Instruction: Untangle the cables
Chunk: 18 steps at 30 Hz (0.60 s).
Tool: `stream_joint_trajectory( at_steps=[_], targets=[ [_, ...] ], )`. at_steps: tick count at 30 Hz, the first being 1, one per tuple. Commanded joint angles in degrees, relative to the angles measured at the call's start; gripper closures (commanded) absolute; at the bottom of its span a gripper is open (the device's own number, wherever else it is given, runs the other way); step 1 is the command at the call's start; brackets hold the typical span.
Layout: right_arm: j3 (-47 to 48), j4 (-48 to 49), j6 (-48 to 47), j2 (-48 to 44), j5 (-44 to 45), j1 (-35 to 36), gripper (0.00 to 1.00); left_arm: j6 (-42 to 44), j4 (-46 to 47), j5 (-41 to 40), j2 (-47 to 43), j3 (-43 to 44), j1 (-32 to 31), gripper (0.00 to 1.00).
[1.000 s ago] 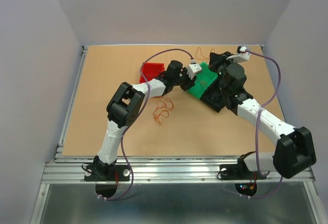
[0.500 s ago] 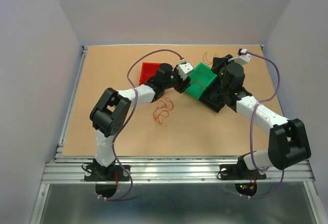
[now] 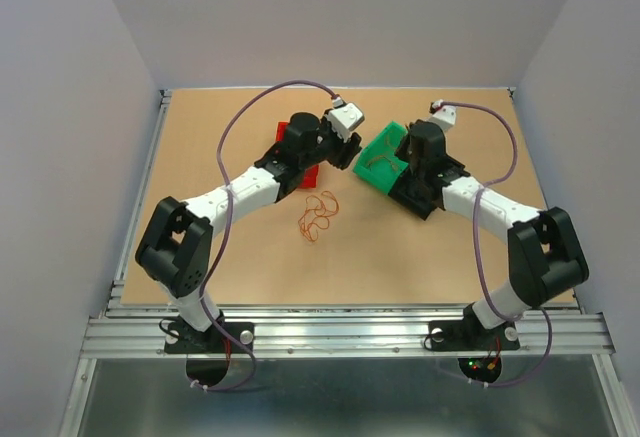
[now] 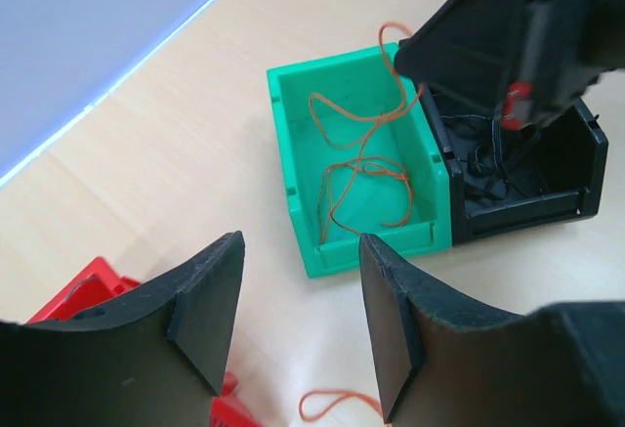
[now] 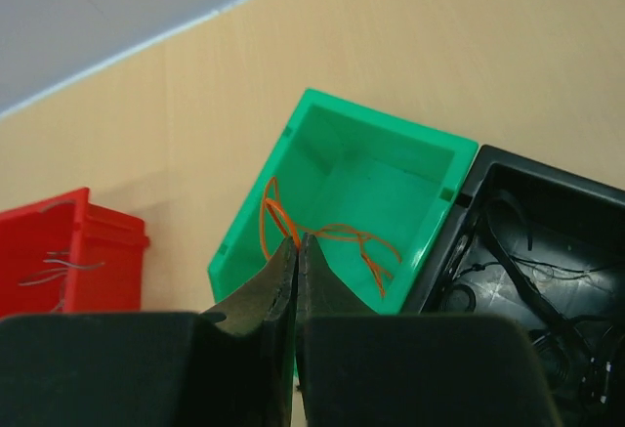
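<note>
A loose bunch of thin orange and brownish cables (image 3: 317,215) lies on the table in front of the bins. Another orange cable (image 5: 337,234) lies coiled in the green bin (image 5: 391,132). My right gripper (image 5: 298,243) is shut on one strand of it, and that strand rises out of the bin (image 4: 293,153) to the right gripper (image 4: 493,41). My left gripper (image 4: 298,290) hovers open and empty over bare table just left of the green bin (image 3: 372,147). In the top view the left gripper (image 3: 340,149) faces the right gripper (image 3: 396,157) across this bin.
A black bin (image 3: 428,197) with dark wires inside touches the green bin's right side. A red bin (image 5: 68,251) holding thin wires stands to the left, partly under my left arm (image 3: 262,182). An orange loop (image 4: 337,405) lies below the left fingers.
My left gripper has opened and drawn back to the left, off the green bin. The right gripper has come down over the green bin, staying shut.
</note>
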Motion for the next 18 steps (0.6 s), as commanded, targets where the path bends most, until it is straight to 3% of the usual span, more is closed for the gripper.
stream_joint_trajectory(
  at_steps=[1,6,8,16,18],
  targets=[
    [6.91,-7.6,-2.2,3.8,4.55,1.84,1.0,-1.55,-2.88,-2.61,-5.93,-2.73,0.08,0.39],
    [14.18,-12.77,-4.14,10.38,10.45,4.04,1.0,-0.5,-2.02,-4.37,-9.62,-5.55,0.08,0.39],
    [19.54,-20.11,-4.58,16.88,11.33,4.31,0.99,0.56,-1.31,-5.42,-10.15,-6.96,0.08,0.39],
    [34.57,-29.56,-5.02,29.81,8.96,4.4,0.99,1.79,4.58,-7.71,-13.93,-13.2,0.78,0.39],
    [38.01,-35.87,-4.67,34.19,8.78,4.4,0.99,1.7,5.2,-7.36,-14.55,-14.08,0.78,0.39]
  ],
)
